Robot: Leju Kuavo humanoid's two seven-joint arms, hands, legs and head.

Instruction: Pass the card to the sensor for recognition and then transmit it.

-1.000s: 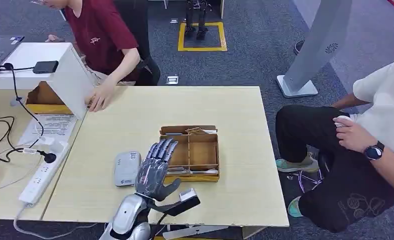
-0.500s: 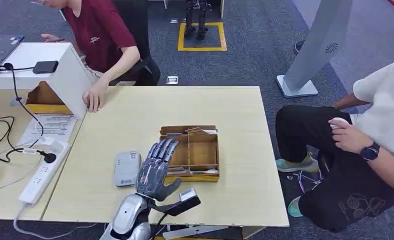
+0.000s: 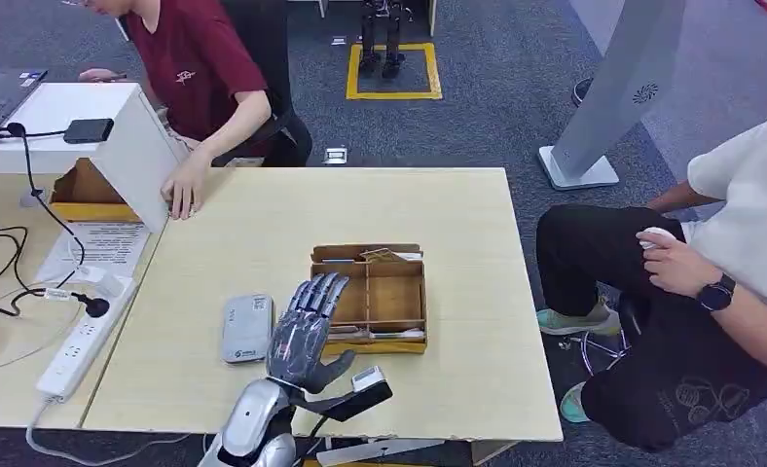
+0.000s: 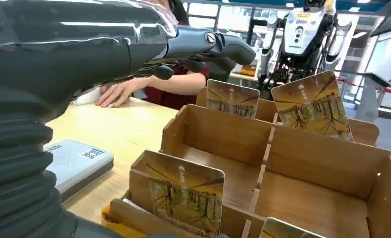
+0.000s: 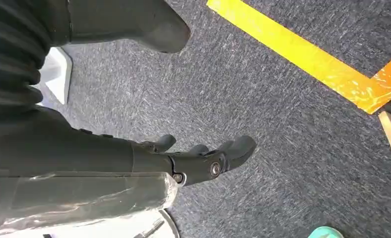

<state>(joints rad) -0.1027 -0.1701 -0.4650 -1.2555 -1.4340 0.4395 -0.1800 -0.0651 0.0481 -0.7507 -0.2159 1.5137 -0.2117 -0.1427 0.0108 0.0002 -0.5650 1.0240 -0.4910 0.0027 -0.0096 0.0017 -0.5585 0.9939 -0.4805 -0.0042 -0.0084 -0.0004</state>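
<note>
Pale wooden tabletop [image 3: 263, 233] lies before you, with bare surface far of the brown compartmented wooden box [image 3: 369, 297]. Your left hand [image 3: 305, 329] hovers flat above the near edge, fingers [image 4: 203, 42] straight, apart and holding nothing, between the grey flat card sensor [image 3: 246, 328] on its left and the box. Picture-printed cards [image 4: 186, 198] stand upright in the box's compartments. Your right hand [image 5: 198, 158] hangs over grey carpet [image 5: 283, 124], fingers extended, empty.
</note>
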